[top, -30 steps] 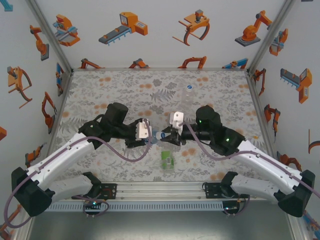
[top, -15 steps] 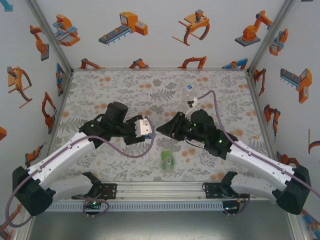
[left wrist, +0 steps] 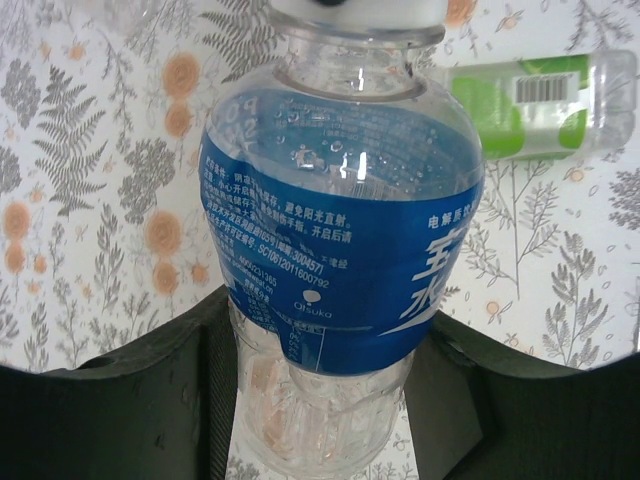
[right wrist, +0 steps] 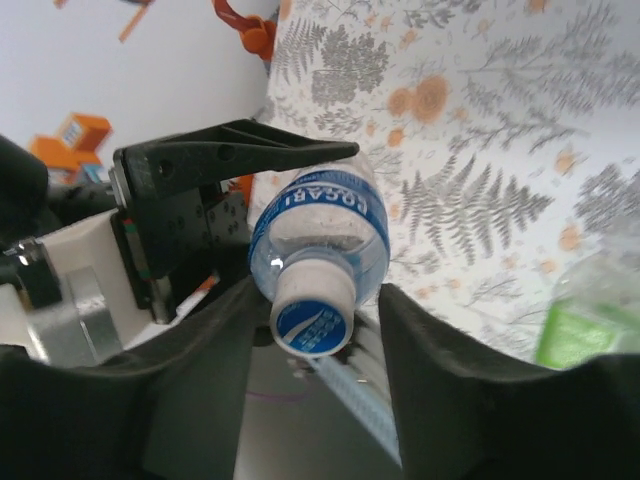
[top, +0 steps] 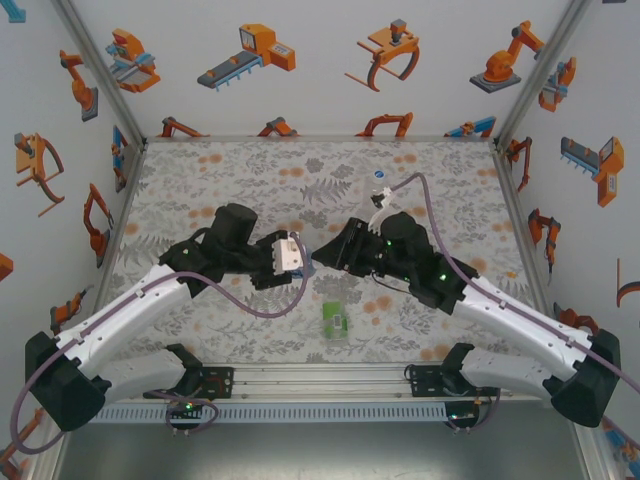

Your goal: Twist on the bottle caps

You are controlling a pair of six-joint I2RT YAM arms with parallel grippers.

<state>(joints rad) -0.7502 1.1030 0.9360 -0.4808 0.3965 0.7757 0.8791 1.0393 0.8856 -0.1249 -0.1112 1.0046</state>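
Ok, status: left pincer [top: 302,262] is clamped on the lower body of the blue-label bottle [left wrist: 340,230], holding it off the table [top: 230,170] mid-workspace, neck pointing toward the right arm. White cap [right wrist: 312,312] sits on that neck, blue print on its top face. Can't tell how far it's threaded.

Right pincer [right wrist: 315,295] straddles the cap, one finger on each side. Jaws are parted, with a sliver of gap on both sides in the right wrist view, so no grip on the cap.

Green-label bottle [top: 335,320] lies on its side on the table, near edge, just below the two pincers. Left wrist view shows its barcode facing up.

Clear bottle [top: 376,195] stands upright further back, right of centre, beside the right arm's cable, with its own cap [top: 378,174] on top.
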